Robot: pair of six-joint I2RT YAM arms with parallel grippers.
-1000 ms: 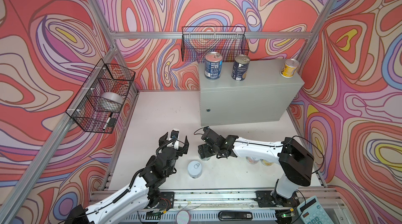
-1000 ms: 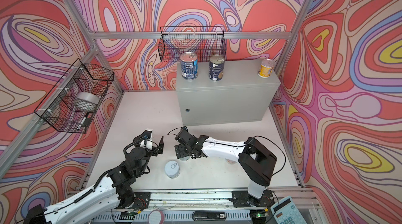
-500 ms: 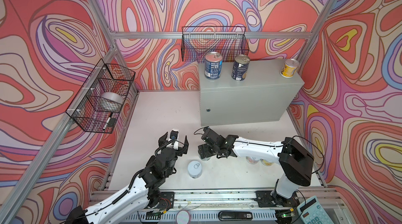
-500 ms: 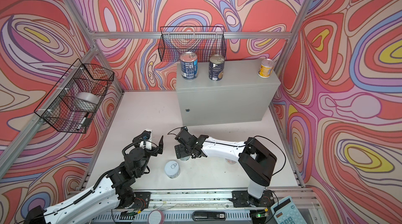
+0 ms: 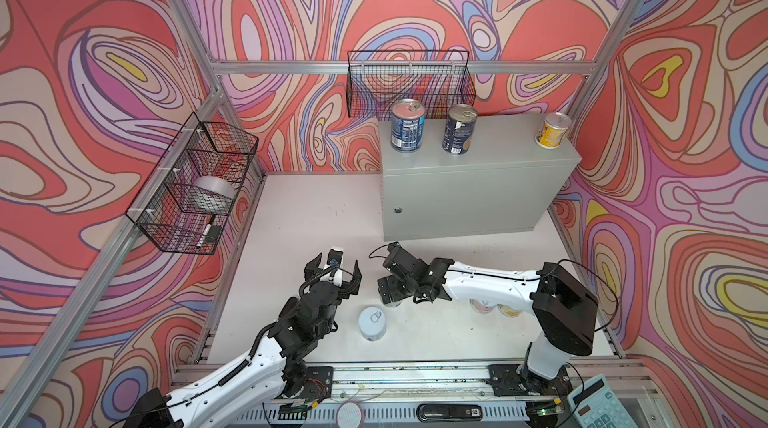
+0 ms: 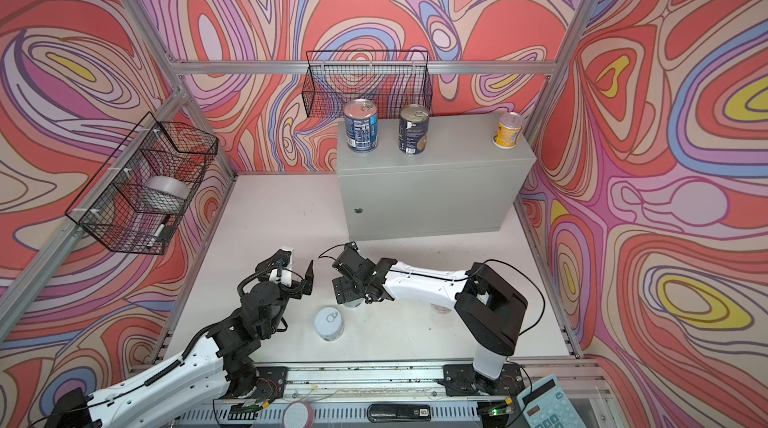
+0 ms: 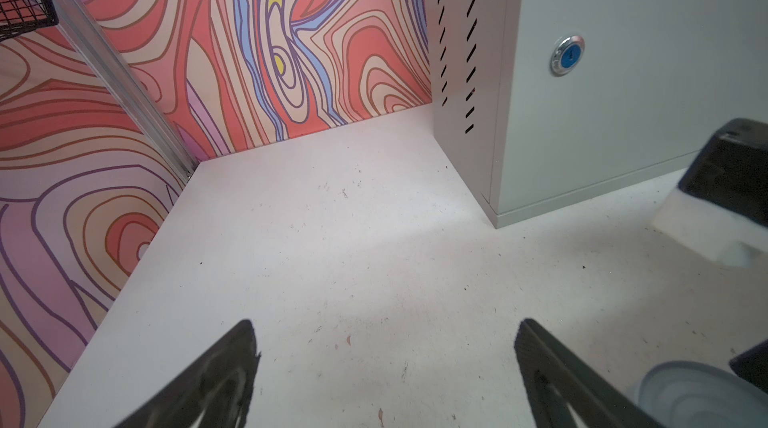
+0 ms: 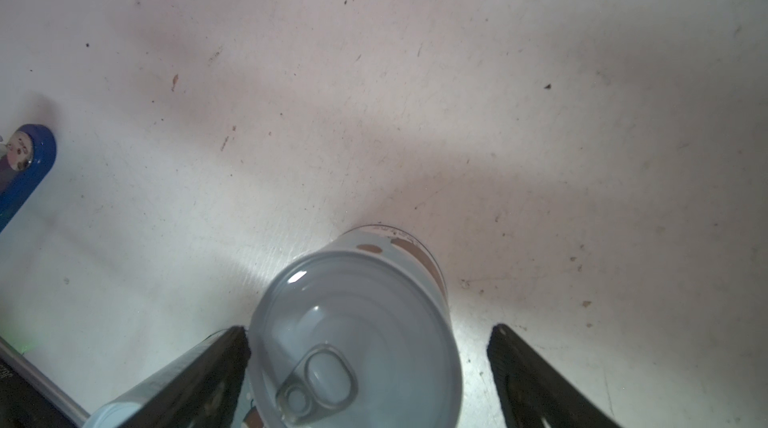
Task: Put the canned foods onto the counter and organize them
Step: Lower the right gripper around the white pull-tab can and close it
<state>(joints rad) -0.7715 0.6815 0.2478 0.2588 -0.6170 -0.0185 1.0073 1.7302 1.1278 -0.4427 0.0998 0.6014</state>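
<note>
Top views first. The left gripper (image 5: 334, 272) hangs over bare floor (image 5: 311, 218), jaws spread wide, nothing between them. The pale blue can (image 5: 372, 323) stands just behind it, off toward the other arm, touching neither arm.

The right gripper (image 5: 388, 290) points down over a short can (image 5: 392, 302) that's almost all hidden under it; only a pale sliver shows. Two more cans (image 5: 484, 306) peek out from under that arm's white link, well behind the gripper. They look pinkish and yellowish, can't read more.

The counter (image 5: 478, 193) sits well ahead of both grippers. It has two dark blue cans (image 5: 408, 125) and a yellow can (image 5: 552, 130) on top.

Left wrist: both fingers (image 7: 216, 380) are cut off by the frame, with just floor between them. The counter's front and lock (image 7: 567, 55) are ahead. The short can's lid is clipped at the corner, beside one finger.

Right wrist: the short can stands upright between the fingers (image 8: 199, 376), pull-tab up. One finger is right at its rim (touching or not, can't tell) and the other is clearly apart, so it's not clamped. The label is mostly hidden. A blue rounded thing (image 8: 25, 172) at the edge is cut off, no idea what it is.
</note>
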